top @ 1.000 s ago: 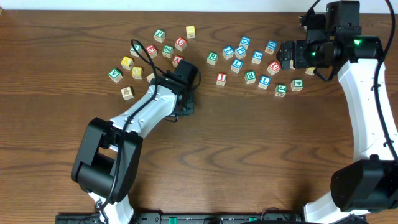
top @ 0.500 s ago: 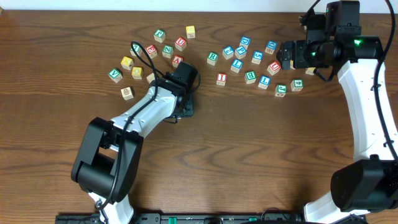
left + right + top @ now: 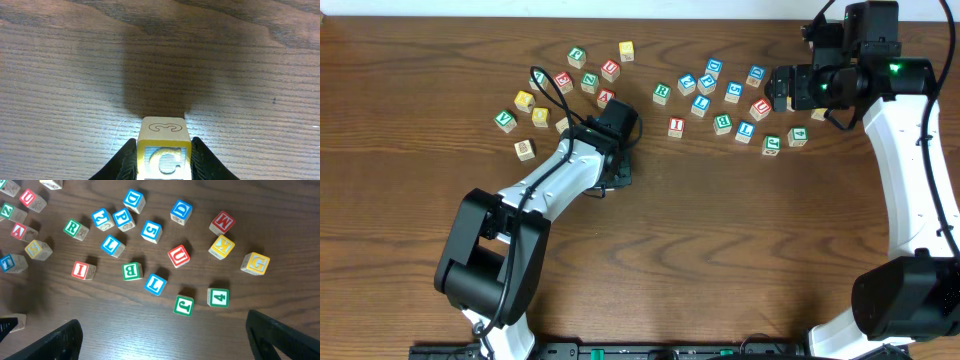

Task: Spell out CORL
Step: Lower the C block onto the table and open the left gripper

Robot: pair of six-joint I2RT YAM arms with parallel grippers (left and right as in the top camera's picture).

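My left gripper [image 3: 164,142] is shut on a yellow-edged cube with a C [image 3: 164,161] and holds it low over bare wood. In the overhead view the left gripper [image 3: 616,172] hides that cube. My right gripper [image 3: 162,322] is open and empty, high above the right cluster, and also shows in the overhead view [image 3: 781,88]. A green R cube [image 3: 76,228] [image 3: 662,93] lies at the cluster's left. A blue L cube [image 3: 155,283] [image 3: 745,130] lies near its front. Plain yellow-topped cubes [image 3: 524,101] lie in the left cluster.
Two loose clusters of letter cubes lie at the back left and back right. Red I [image 3: 676,127], green B [image 3: 131,271], green J [image 3: 183,305], green 4 [image 3: 218,297], red U [image 3: 178,256] and yellow K [image 3: 221,247] are among them.
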